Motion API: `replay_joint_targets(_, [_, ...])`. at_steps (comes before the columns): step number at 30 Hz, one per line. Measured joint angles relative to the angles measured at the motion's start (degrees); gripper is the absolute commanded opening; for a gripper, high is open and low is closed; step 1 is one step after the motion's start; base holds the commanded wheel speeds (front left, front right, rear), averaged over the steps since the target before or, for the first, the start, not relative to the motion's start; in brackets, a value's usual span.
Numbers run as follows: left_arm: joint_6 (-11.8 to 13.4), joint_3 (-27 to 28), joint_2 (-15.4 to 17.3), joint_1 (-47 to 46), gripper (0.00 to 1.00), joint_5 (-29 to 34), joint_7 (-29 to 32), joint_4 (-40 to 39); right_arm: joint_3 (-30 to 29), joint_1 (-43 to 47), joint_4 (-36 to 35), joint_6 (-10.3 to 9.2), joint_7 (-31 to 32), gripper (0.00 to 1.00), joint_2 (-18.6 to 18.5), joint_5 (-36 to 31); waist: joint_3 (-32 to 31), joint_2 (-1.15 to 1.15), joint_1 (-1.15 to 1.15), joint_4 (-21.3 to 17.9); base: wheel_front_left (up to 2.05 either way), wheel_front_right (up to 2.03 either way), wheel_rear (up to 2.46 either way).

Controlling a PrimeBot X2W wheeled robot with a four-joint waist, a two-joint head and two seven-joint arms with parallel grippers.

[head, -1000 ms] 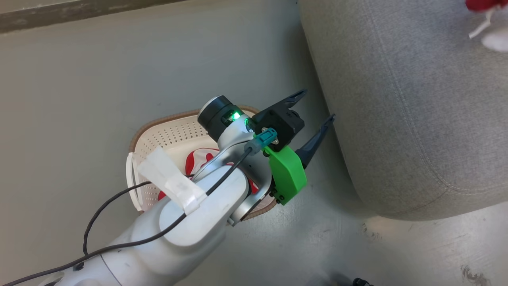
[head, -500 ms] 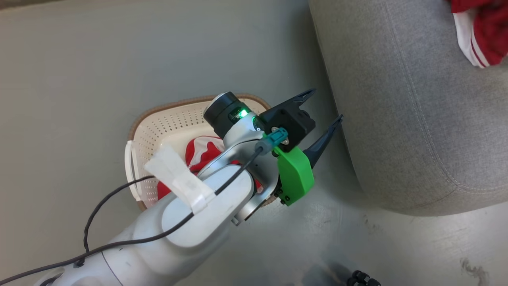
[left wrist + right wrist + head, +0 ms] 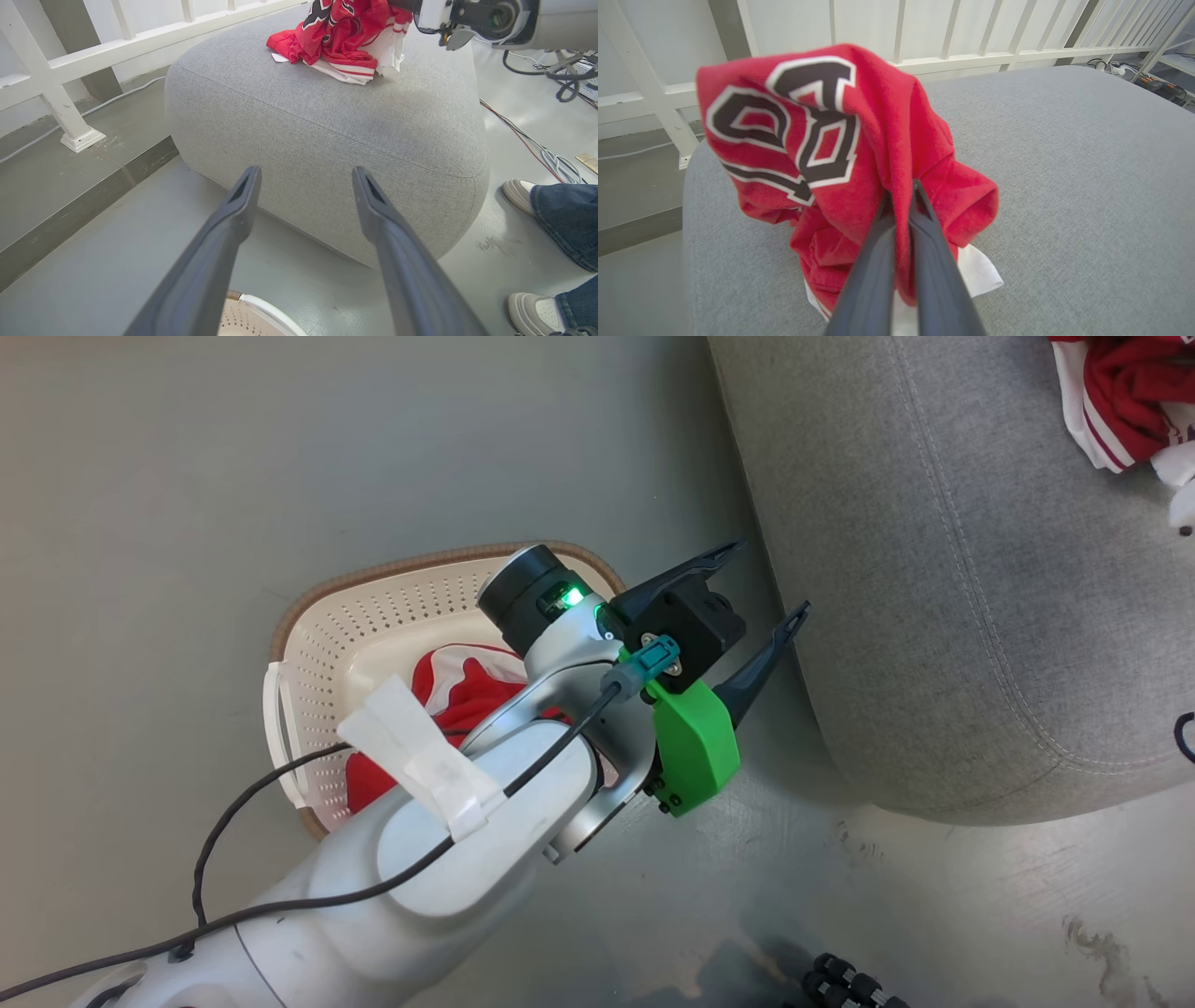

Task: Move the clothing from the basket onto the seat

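Closest to us, the left gripper (image 3: 770, 577) hangs above the white perforated basket (image 3: 373, 616), fingers spread wide with nothing between them. The head view shows a red-and-white garment (image 3: 467, 695) lying in that basket. The left wrist view catches just a corner of the basket's rim and looks out at the grey seat (image 3: 327, 121) instead.

That wrist view adds a few extras: a person's white shoes (image 3: 518, 193) and jeans (image 3: 565, 219) on the floor beside the seat, some cables (image 3: 537, 144), and a white railing (image 3: 60, 70) behind.

Further out, the red jersey (image 3: 859, 140) sits bunched on top of the seat. The right gripper (image 3: 902, 191) has its fingers pinched together on a fold of it. The right wrist view gives us the lettering up close, chunky black with a white outline, but it's crumpled and we can't read a word.
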Motion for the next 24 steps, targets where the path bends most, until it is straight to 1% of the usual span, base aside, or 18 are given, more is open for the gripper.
replay_joint_targets(1, [0.0, 0.0, 0.0, 0.0, 1.0, 0.0, 0.0, 0.0, 0.2, 0.0, 0.2, 0.37, 0.0, 0.41, 0.1, -0.1, 0.0, 0.0, 0.0, 0.0, 0.0, 0.0, 0.0])
replay_joint_targets(2, [0.0, 0.0, 0.1, 0.0, 1.0, 0.0, 0.0, 0.0, 0.5, 0.0, 0.5, 0.77, 0.0, 0.83, 0.3, -0.2, 0.0, 0.0, 0.0, -0.1, 0.0, 0.0, 0.0])
replay_joint_targets(3, [0.0, 0.1, 0.1, 0.0, 1.0, 0.0, 0.0, 0.0, 0.7, 0.1, 0.6, 0.97, -0.1, 1.0, 0.5, -0.2, 0.0, 0.0, 0.0, -0.1, 0.0, 0.0, 0.0])
replay_joint_targets(7, [0.0, 0.3, 0.6, 0.0, 1.0, 0.0, -0.2, 0.2, 1.4, 0.5, 1.3, 2.27, -0.3, 1.0, 1.5, -0.2, -0.1, 0.0, 0.0, -0.4, 0.0, 0.0, 0.0])
replay_joint_targets(13, [0.0, 0.8, 1.3, 0.0, 1.0, -0.1, -0.9, 0.8, 1.9, 1.1, 1.9, 3.46, -0.3, 1.0, 2.2, -0.3, -0.7, 0.0, 0.0, -1.1, 0.0, 0.0, 0.0])
replay_joint_targets(17, [0.0, 1.5, 1.5, 0.0, 1.0, -0.2, -1.6, 1.3, 1.8, 1.9, -0.3, 4.31, -0.3, 1.0, 2.3, -0.4, -1.3, 0.0, 0.0, -1.7, 0.0, 0.0, 0.0])
replay_joint_targets(24, [0.1, 2.2, 1.8, 0.3, 1.0, -0.8, -2.6, 1.7, 1.7, 6.1, -4.0, 5.55, -0.3, 1.0, 2.7, -1.0, -2.9, 0.0, 0.0, -2.8, 0.0, 0.0, 0.0])
